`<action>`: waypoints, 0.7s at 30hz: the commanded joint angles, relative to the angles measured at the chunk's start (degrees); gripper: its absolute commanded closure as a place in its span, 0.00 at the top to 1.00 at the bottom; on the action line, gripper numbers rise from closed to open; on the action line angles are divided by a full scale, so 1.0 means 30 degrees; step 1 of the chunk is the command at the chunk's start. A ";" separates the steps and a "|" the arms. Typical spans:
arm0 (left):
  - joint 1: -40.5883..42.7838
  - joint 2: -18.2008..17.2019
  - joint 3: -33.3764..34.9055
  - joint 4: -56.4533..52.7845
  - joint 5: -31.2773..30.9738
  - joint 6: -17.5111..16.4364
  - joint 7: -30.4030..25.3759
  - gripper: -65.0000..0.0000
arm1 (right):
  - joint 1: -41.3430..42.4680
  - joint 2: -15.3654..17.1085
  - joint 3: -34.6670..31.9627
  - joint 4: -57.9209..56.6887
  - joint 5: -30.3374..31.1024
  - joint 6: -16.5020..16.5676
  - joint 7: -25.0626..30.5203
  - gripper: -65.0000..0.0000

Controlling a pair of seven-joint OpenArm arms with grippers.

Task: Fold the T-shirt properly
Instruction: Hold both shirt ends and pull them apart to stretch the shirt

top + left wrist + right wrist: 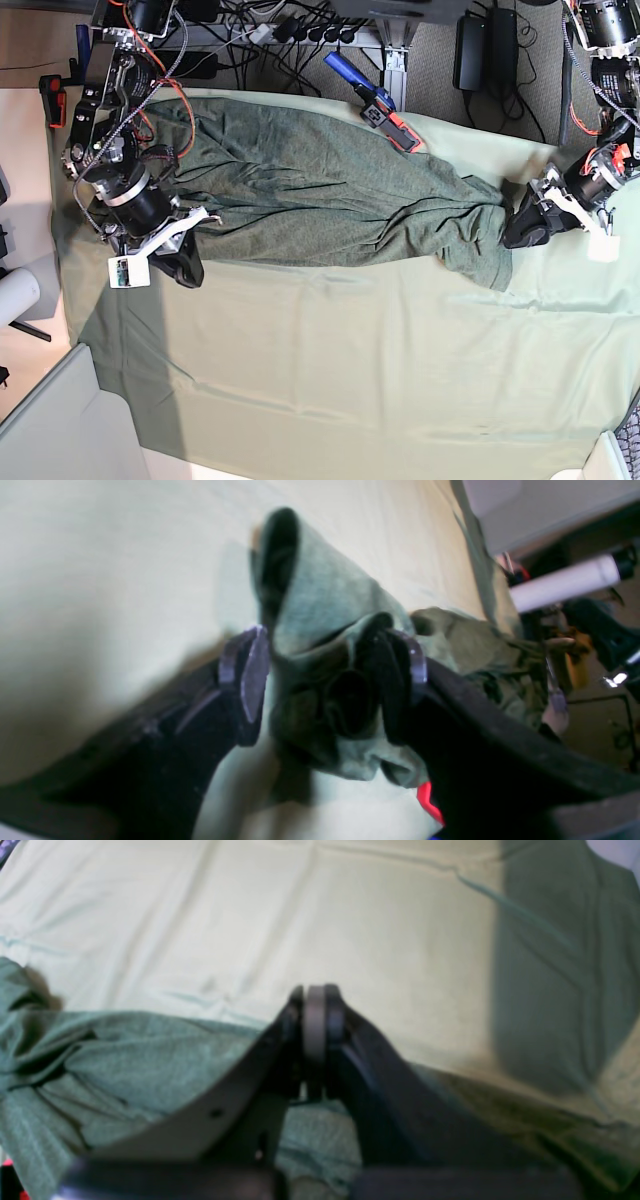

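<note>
Base view: T-shirt [330, 200] lies stretched across the cloth-covered counter [350, 370].
Left tool [332, 680]: spread wide, bunched shirt fabric between its pads.
Right tool [315, 1015]: pressed together, nothing visibly held.
Writing: none legible.

Both wrist views are soft and blurred, with fisheye bending at their edges; the near gripper parts are darkest and least sharp. The base view is sharp and evenly bright. A broad shadow covers the table cloth [560, 965] at right of the right wrist view.
</note>
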 commanded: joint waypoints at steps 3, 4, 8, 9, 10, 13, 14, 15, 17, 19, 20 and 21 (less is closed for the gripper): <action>-0.0197 -0.0408 0.1202 0.0270 0.0168 -0.0583 -0.0109 0.64 | 0.0160 0.0255 0.0153 0.0299 0.0590 0.0146 0.0510 0.00; -0.0255 -0.0474 0.1581 0.0270 0.0255 -0.0583 -0.0087 0.68 | 0.0168 0.0255 0.0153 0.0299 0.0714 0.0146 0.0510 0.00; -0.0940 -0.0663 0.1821 0.0270 0.0495 -0.0576 -0.0109 0.68 | 0.0153 0.0255 0.0153 0.0299 0.0918 0.0146 0.0342 0.00; -0.1144 -0.0699 0.1821 0.0270 0.0546 -0.0576 -0.0036 0.68 | 0.0109 0.0262 0.0153 0.0299 0.0918 0.0146 0.0160 0.00; -0.1326 -0.0692 0.1829 0.0270 0.0605 -0.0576 0.0044 0.68 | 0.0058 0.0255 0.0153 0.0299 0.0925 0.0146 0.0124 0.00; -0.1574 -0.0685 0.2018 0.0240 0.1056 -0.0561 0.0138 0.68 | 0.0007 0.0248 0.0146 0.0299 0.0933 0.0146 0.0087 0.00; -0.1566 -0.0678 0.2135 0.0233 0.1151 -0.0561 0.0146 0.68 | 0.0007 0.0248 0.0146 0.0299 0.0969 0.0146 0.0095 0.00; -0.1559 -0.0678 0.2317 0.0204 0.1457 -0.0568 0.0153 0.68 | 0.0022 0.0248 0.0153 0.0299 0.0991 0.0146 0.0109 0.00; -0.1559 -0.0678 0.2812 0.0182 0.2361 -0.0568 0.0131 0.68 | 0.0007 0.0255 0.0153 0.0299 0.0984 0.0146 0.0109 0.00; -0.1559 -0.0685 0.3242 0.0182 0.2812 -0.0561 0.0087 0.68 | 0.0007 0.0255 0.0153 0.0299 0.0984 0.0146 0.0073 0.00; -0.1559 -0.0685 0.3373 0.0182 0.2943 -0.0554 -0.0007 0.68 | 0.0007 0.0248 0.0153 0.0299 0.0984 0.0146 0.0073 0.00; -0.1559 -0.0685 0.3483 0.0182 0.3031 -0.0539 -0.0080 0.68 | 0.0007 0.0248 0.0146 0.0299 0.0984 0.0146 0.0073 0.00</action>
